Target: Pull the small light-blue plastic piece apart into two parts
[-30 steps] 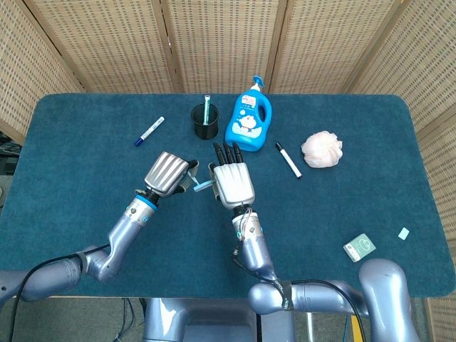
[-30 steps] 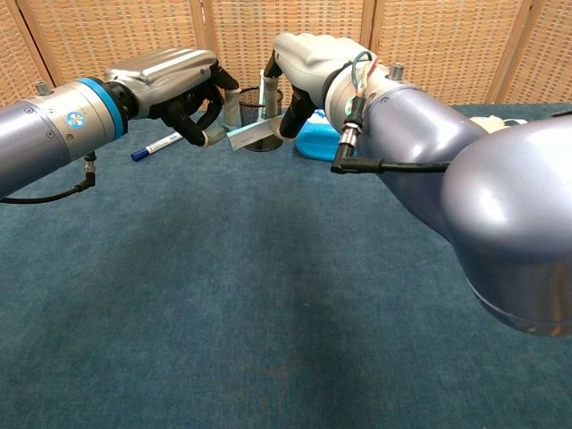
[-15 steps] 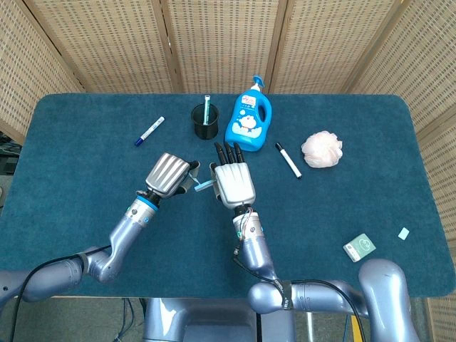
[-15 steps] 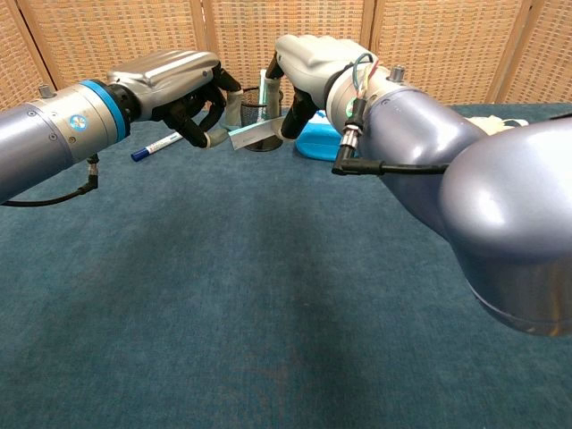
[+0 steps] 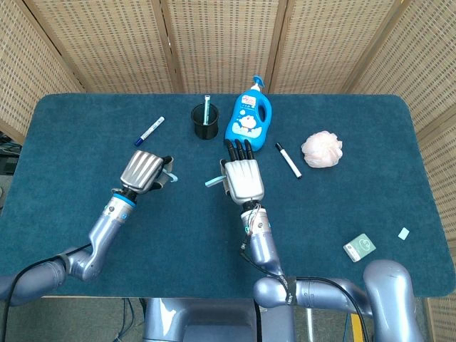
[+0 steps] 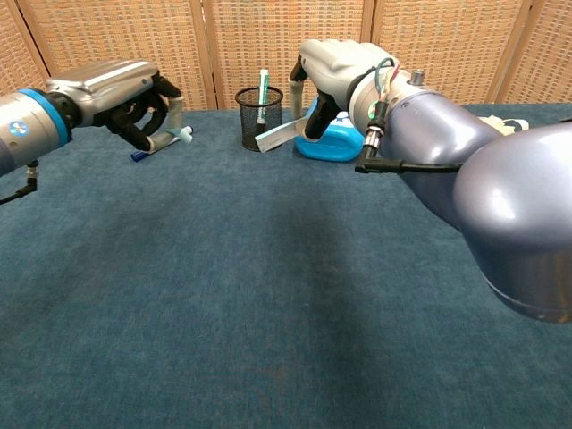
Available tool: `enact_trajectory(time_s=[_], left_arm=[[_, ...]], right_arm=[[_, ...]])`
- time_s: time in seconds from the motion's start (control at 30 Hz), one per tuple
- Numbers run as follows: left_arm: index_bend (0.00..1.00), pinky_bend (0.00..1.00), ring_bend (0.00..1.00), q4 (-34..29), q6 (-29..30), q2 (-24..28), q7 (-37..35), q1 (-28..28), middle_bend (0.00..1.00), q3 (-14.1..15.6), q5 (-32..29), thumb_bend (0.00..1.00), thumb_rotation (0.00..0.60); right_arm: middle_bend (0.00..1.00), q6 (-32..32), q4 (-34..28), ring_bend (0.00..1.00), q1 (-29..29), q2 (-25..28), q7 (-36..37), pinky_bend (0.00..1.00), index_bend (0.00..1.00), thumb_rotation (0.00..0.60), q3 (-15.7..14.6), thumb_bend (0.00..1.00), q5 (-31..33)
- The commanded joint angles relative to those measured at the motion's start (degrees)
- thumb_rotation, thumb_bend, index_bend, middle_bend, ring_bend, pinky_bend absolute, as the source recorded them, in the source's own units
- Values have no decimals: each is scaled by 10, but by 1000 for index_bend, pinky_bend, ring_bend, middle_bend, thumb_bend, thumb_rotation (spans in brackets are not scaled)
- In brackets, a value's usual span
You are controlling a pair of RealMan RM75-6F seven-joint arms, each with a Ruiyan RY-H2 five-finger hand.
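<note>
The light-blue plastic piece is in two parts, one in each hand. My left hand (image 5: pixel 142 169) (image 6: pixel 125 94) grips a pale-blue part, mostly hidden by the hand. A wide gap to its right, my right hand (image 5: pixel 242 178) (image 6: pixel 335 67) pinches the longer pale-blue part (image 5: pixel 213 182) (image 6: pixel 277 136), which sticks out toward the left hand. Both hands hover above the blue cloth table (image 5: pixel 85 214), near its middle.
Behind the hands stand a black mesh cup (image 5: pixel 205 122) (image 6: pixel 259 116) with a green stick in it and a blue bottle (image 5: pixel 249 117). A blue marker (image 5: pixel 149 131), a black marker (image 5: pixel 288 159), a pink puff (image 5: pixel 322 149) and a green card (image 5: pixel 359 247) lie around.
The hands were close together with the piece joined between them. Now they have drawn apart, the left hand far to the left, and each holds one part.
</note>
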Motion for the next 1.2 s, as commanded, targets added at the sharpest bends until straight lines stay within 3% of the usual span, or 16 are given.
enact_trajectory(time_s=[0.03,0.17,0.23,0.33,0.37,0.4,0.43,0.47,0.5,0.6,0.8,0.9,1.03,1.2], left_arm=[[764,876,813,30,8,17,-31,21,759,13,9,597,600],[764,877,813,57,12,28,-59,36,758,23,18,577,600],[757,874,796,69,16,31,-67,41,719,28,25,519,600],[583,691,549,77,15,37,-74,49,428,33,26,281,600],[473,575,404,77,11,40,-73,52,274,35,24,198,600],[368,477,277,72,2,48,-66,55,139,37,17,132,600],[303,425,206,66,-4,55,-59,58,75,38,11,94,600],[218,357,120,55,-9,63,-51,61,19,38,4,49,600],[151,300,58,46,-12,70,-46,63,0,36,-3,18,600],[60,230,0,11,-10,94,-39,74,0,25,-24,1,600],[0,158,0,-38,-2,127,-35,87,0,19,-35,0,600],[0,124,0,-88,25,161,-44,109,0,18,-31,0,600],[0,85,0,-167,98,214,-72,160,0,25,-3,0,600],[0,0,0,-240,159,253,-71,217,0,40,-4,0,600]], right_arm=[[89,-6,12,0,-2,-2,4,0,691,600,-3,607,3],[89,-17,33,0,0,-10,9,0,691,600,-4,605,9],[89,-23,47,0,1,-16,11,0,691,600,-4,606,13],[89,-37,72,0,3,-28,17,0,691,600,-6,603,21],[86,-41,79,0,4,-31,20,0,667,600,-6,581,24],[76,-51,95,0,4,-38,25,0,590,600,-8,509,27],[64,-56,106,0,4,-42,28,0,510,600,-9,426,29],[38,-64,118,0,3,-47,34,0,350,600,-10,279,31],[16,-71,123,0,3,-48,37,0,203,600,-11,142,34],[0,-74,120,0,-3,-42,61,0,14,600,7,4,36],[0,-63,78,0,-19,-10,88,0,0,600,11,0,6],[0,-42,26,0,-46,42,111,0,0,600,2,0,-46],[0,-57,-1,0,-101,166,220,0,0,600,-63,0,-204],[0,-27,85,0,-157,231,342,0,0,600,-126,0,-322]])
